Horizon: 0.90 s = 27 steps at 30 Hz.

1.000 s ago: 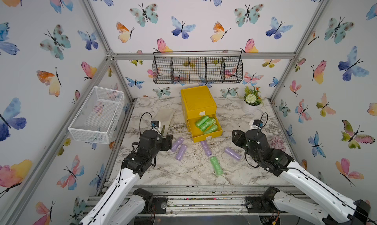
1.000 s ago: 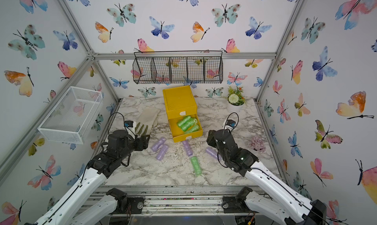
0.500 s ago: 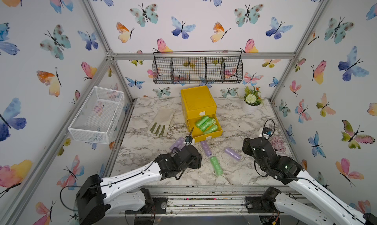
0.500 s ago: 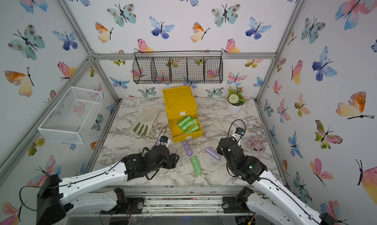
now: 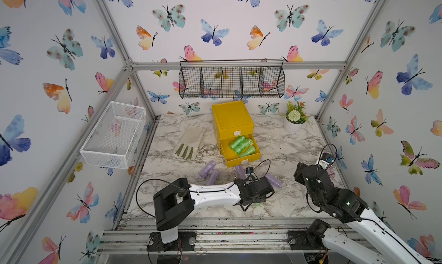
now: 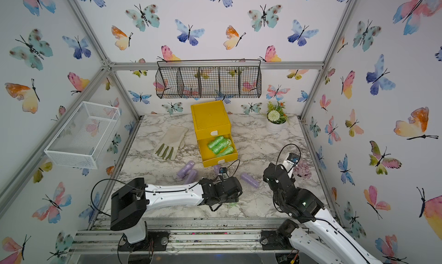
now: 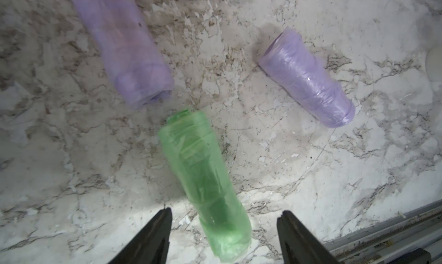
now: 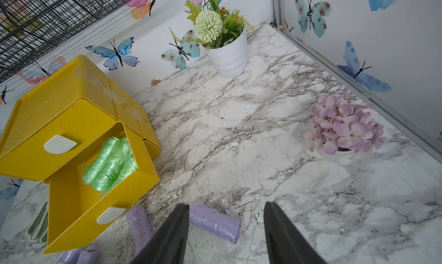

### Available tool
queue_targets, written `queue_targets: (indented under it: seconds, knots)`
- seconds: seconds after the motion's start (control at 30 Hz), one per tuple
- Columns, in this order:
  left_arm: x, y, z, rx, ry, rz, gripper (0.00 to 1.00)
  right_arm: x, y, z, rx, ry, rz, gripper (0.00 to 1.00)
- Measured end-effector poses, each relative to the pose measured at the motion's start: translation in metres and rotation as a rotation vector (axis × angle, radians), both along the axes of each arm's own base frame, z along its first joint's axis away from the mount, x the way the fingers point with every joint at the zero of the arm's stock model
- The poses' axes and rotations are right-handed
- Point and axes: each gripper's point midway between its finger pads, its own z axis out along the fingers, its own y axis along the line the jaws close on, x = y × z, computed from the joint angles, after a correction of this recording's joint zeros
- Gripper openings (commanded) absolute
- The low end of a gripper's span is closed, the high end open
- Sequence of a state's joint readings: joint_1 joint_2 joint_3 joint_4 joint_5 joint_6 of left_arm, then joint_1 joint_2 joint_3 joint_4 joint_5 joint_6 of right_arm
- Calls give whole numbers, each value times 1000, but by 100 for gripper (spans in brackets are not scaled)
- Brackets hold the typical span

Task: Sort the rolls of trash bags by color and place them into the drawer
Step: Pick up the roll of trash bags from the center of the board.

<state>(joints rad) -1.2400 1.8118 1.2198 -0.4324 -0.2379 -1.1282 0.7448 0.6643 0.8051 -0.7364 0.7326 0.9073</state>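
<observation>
A pair of purple rolls (image 5: 207, 170) lies on the marble counter (image 5: 275, 140) before the yellow chest (image 5: 232, 121), whose pulled-out drawer (image 5: 244, 160) holds three green rolls (image 5: 241, 145). Further right, the left pincer (image 7: 223, 213) hangs with jaws spread on either side of a lone green roll (image 7: 201, 179), not touching it. At far right, the right pincer (image 8: 226, 206) stands open and empty.

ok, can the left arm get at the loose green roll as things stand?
Probably yes: the left gripper hangs open above the green roll, a jaw either side of its end; the purple rolls lie apart from it.
</observation>
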Motion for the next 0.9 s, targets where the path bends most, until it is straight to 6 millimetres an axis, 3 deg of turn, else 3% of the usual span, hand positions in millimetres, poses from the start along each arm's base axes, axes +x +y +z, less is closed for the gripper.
queue_targets:
  seconds: [0.23, 0.4, 0.7, 0.9]
  knots:
    - [2, 15, -30, 71, 67, 31, 74, -5, -6, 4, 19, -15, -8, 56]
    - [4, 21, -41, 102, 79, 41, 71, -4, -5, 2, 18, -10, -11, 56]
    - [8, 13, -41, 86, 72, 34, 57, -3, -3, 0, 9, 2, -10, 56]
    - [7, 14, -43, 88, 71, 24, 38, -3, 0, -4, 17, 7, 1, 56]
